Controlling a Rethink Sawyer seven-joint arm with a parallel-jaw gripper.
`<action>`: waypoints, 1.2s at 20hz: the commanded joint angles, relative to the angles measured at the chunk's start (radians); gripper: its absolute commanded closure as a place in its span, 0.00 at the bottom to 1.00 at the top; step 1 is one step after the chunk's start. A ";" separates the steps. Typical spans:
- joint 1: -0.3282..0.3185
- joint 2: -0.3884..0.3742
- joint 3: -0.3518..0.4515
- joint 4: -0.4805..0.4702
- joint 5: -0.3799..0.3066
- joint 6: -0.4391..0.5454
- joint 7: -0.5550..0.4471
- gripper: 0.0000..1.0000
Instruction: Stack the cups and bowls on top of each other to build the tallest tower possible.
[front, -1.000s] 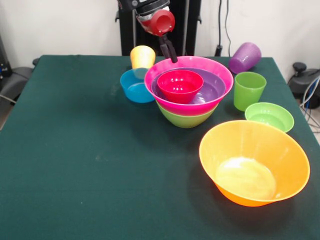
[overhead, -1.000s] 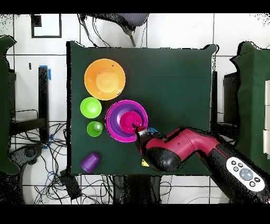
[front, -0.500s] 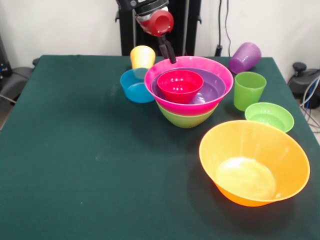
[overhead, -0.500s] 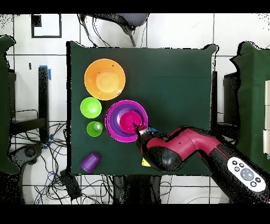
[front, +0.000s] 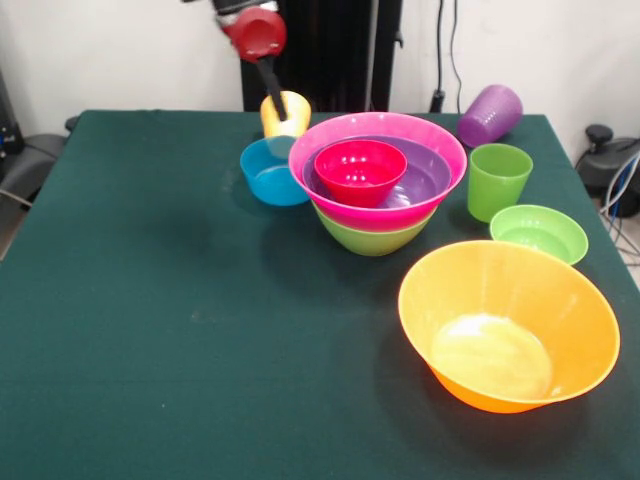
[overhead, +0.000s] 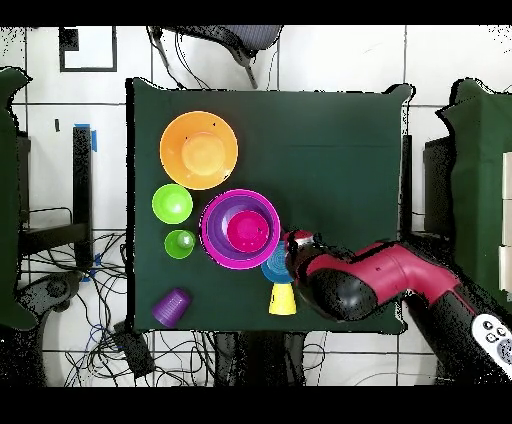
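Note:
The tower (front: 378, 180) stands mid-table: a green bowl (front: 370, 237) as base, then the pink bowl (front: 440, 140), the purple bowl (front: 428, 176) and the red bowl (front: 360, 170) nested inside. It also shows in the overhead view (overhead: 240, 228). My gripper (front: 274, 98) hangs empty above the yellow-orange cup (front: 290, 112) and the blue bowl (front: 270, 172), left of the tower. In the overhead view the gripper (overhead: 293, 240) is above the blue bowl (overhead: 273, 268), near the yellow-orange cup (overhead: 283, 298). I cannot see how its jaws stand.
A green cup (front: 497, 180), a light green small bowl (front: 540, 232) and a large orange bowl (front: 508, 325) stand right of the tower. A purple cup (front: 490, 115) lies on its side at the far right corner. The table (front: 150, 300) is dark green.
My arm has swung away from the pink bowl's far rim, leftward in the front view, to above the yellow-orange cup and blue bowl. The bowls and cups have not moved.

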 joint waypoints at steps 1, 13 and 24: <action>0.008 -0.016 -0.040 -0.118 -0.034 0.155 -0.211 0.00; 0.016 0.037 -0.066 -0.185 -0.069 0.196 -0.245 0.00; 0.026 0.059 -0.083 -0.185 -0.100 0.161 -0.212 0.00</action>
